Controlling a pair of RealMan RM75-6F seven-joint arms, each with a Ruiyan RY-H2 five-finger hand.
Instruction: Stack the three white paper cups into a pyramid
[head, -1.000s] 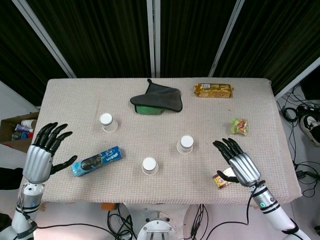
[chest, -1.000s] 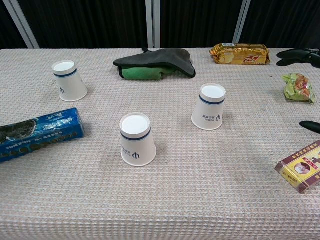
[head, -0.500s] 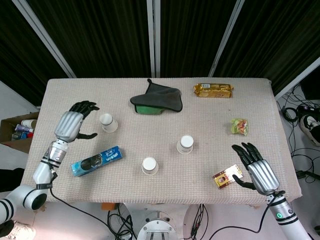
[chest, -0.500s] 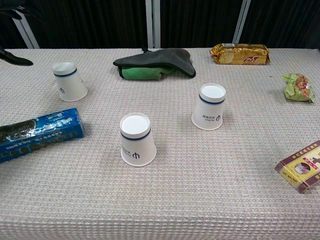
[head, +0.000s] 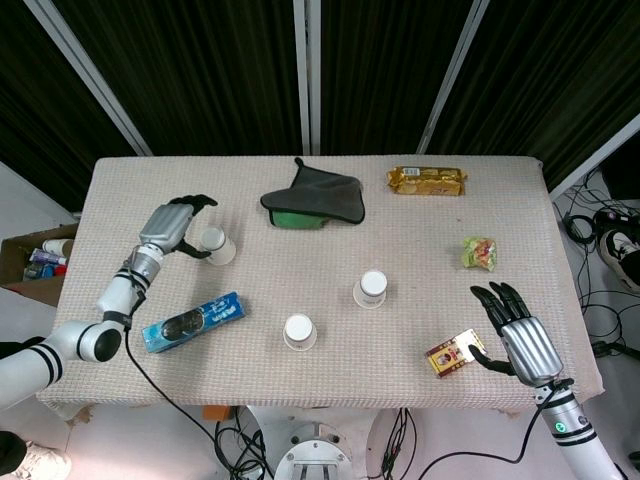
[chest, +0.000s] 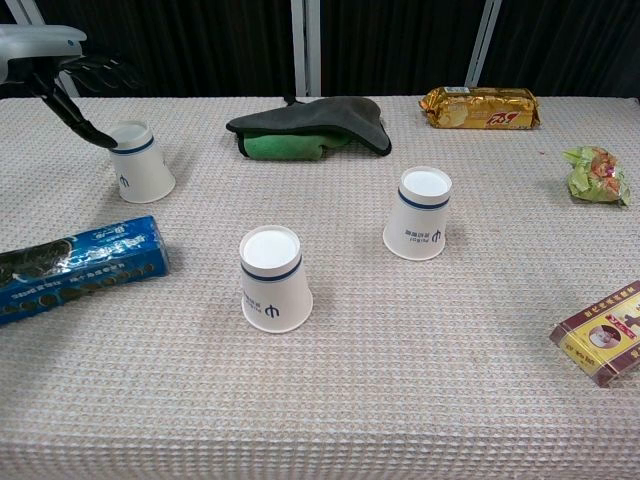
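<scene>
Three white paper cups stand upside down on the table cloth: a far-left cup (head: 217, 244) (chest: 140, 161), a near-middle cup (head: 299, 331) (chest: 273, 278) and a right-middle cup (head: 371, 288) (chest: 420, 213). My left hand (head: 175, 225) (chest: 60, 70) hovers at the far-left cup with fingers reaching past its far side and the thumb reaching down beside its rim; it holds nothing. At the table's front right, my right hand (head: 520, 340) lies open with fingers apart, just right of a small brown snack box (head: 455, 352). The chest view does not show it.
A blue cookie pack (head: 193, 321) (chest: 75, 265) lies near the left front. At the back sit a dark cloth over something green (head: 312, 197) (chest: 310, 125) and a gold biscuit pack (head: 426, 180) (chest: 478, 108). A green wrapper (head: 479, 252) (chest: 597, 175) is at the right.
My left hand has swung from the front left edge forward to the far-left cup. My right hand has drawn back toward the front right edge. The cups have not moved.
</scene>
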